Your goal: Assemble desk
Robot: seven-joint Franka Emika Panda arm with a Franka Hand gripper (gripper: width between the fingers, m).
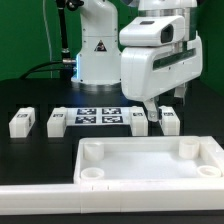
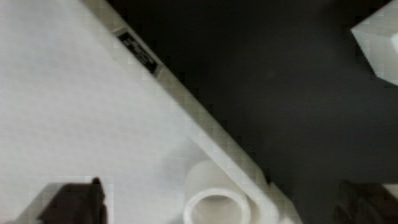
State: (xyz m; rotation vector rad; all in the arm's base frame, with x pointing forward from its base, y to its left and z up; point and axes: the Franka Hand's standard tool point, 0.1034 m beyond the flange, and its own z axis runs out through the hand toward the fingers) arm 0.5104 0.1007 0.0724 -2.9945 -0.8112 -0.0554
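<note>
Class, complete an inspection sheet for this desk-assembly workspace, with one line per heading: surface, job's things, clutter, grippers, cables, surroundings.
Surface: black table, flat.
Job's things: white tabletop lies at the front, round corner sockets facing up. Four legs stand in a row behind it, none fitted.
Clutter: nothing seen. The marker board lies between the leg pairs, and a white rail runs along the front.
Grippers: gripper open and holding nothing, with its fingers spread above a corner socket.
Cables: black cable behind the table, on the exterior view's left.
Surroundings: robot base at the back, against a green background.
</note>
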